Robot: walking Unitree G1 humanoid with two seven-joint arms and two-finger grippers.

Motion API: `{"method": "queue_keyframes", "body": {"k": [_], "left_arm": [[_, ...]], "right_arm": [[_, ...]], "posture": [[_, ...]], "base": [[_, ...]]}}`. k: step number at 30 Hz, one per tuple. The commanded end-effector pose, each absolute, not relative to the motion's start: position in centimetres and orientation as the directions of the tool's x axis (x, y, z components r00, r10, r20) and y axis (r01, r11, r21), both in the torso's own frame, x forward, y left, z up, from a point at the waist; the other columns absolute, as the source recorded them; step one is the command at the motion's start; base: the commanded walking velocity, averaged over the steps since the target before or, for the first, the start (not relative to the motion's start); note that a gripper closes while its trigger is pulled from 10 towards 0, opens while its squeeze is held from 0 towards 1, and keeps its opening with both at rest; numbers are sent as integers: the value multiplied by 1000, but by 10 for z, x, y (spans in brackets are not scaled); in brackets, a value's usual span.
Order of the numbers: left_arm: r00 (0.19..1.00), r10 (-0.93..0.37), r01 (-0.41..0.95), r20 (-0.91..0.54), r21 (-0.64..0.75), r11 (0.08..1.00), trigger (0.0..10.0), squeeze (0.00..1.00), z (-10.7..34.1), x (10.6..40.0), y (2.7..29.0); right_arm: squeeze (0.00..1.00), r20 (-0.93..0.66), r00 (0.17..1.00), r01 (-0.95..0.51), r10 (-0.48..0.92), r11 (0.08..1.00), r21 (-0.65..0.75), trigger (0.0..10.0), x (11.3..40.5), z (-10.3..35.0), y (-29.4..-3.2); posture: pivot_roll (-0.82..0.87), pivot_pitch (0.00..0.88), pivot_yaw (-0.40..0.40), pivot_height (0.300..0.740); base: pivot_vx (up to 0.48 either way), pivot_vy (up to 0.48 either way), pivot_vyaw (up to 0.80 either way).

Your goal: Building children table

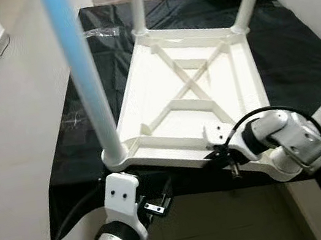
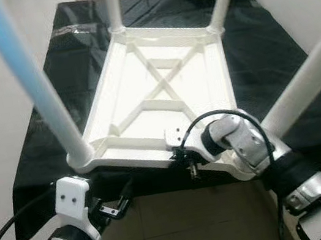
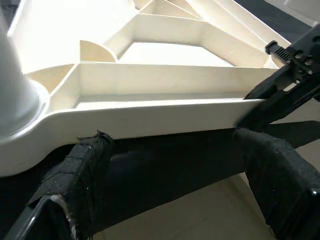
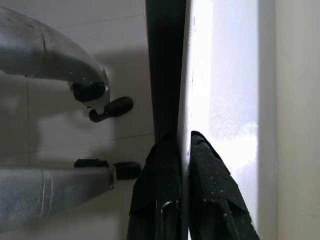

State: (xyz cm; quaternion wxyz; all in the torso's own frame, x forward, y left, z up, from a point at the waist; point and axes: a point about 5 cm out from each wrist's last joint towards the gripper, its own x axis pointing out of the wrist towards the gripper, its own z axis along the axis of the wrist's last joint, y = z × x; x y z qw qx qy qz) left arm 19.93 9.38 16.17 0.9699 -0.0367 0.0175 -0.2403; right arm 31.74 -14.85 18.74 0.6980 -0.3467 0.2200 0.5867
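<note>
Left gripper (image 3: 165, 195) was spread open just below near rim of upturned table (image 1: 187, 96); my right gripper (image 4: 182, 195) pinched same rim, beside.

Black cloth (image 1: 298, 52) spread wide (glossy, creased), pale tiled floor (image 1: 23, 150), clear plastic wrapper (image 1: 100, 34)

white table on black cloth
white tabletop (image 1: 192, 89) with one pale blue leg (image 1: 79, 66), the other legs white; black cloth (image 1: 298, 52) beneath; beige floor (image 1: 12, 158).
</note>
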Motion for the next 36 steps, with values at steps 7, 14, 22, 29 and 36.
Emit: {"method": "queue_keyframes", "body": {"k": [7,14,22,29,36], "left_arm": [[884,-466,462,-34,-95,882,10000,0,157,199,92],[886,-463,459,-32,-96,883,10000,0,157,199,92],[887,-462,457,-29,-101,884,10000,0,157,199,91],[887,-461,456,-30,-106,884,10000,0,157,199,89],[887,-461,456,-32,-108,884,10000,0,156,199,90]], "right_arm": [[0,-617,87,-954,782,-114,-279,0,317,192,-76],[0,-595,120,-947,795,-87,-309,0,326,197,-58],[0,-597,183,-932,781,-55,-358,0,341,201,-47],[0,-619,244,-900,746,-64,-431,0,358,204,-50],[0,-596,292,-877,748,-39,-479,10000,365,207,-51]], "posture": [[162,196,-56,740],[157,196,-57,740],[156,199,-66,740],[154,201,-74,740],[154,202,-73,740]], "base": [[0,0,0],[0,0,0],[0,0,0],[0,0,0],[0,0,0]]}}
